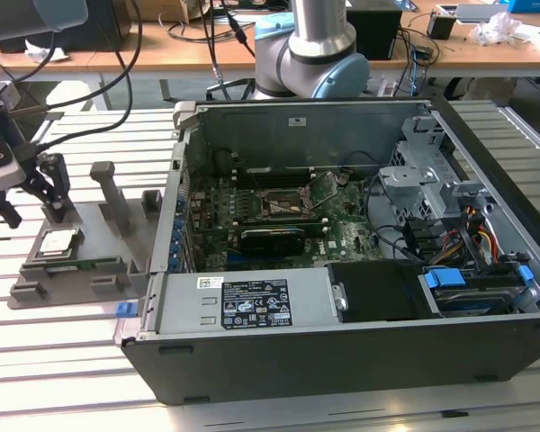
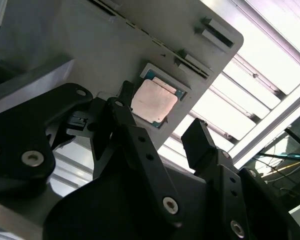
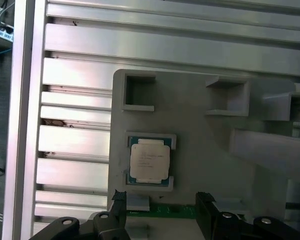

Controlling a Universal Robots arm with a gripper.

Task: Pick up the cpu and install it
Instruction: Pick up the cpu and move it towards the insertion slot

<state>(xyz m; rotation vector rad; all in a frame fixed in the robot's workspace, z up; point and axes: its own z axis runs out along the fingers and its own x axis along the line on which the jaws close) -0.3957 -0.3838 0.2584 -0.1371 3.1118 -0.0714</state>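
The cpu (image 1: 57, 243) is a small silver-topped square chip lying flat in a recess of the grey plastic tray (image 1: 97, 270) at the exterior view's left. My gripper (image 1: 29, 209) hangs above the tray, over the chip and apart from it. It is open, with nothing between its black fingers. In the first wrist view the cpu (image 3: 149, 160) lies just beyond the gripper (image 3: 162, 200). In the second wrist view the cpu (image 2: 154, 101) shows between the spread fingers of the gripper (image 2: 162, 117). The black motherboard socket (image 1: 283, 203) sits inside the open computer case, its metal frame lifted.
The open computer case (image 1: 342, 342) fills the middle and right of the slatted metal table (image 1: 54, 360). The tray (image 3: 205, 145) has upright posts (image 1: 112, 193) and other empty recesses (image 3: 139, 92). Cables and drive cages (image 1: 414, 180) crowd the case's right side. The arm's base (image 1: 315, 54) stands behind the case.
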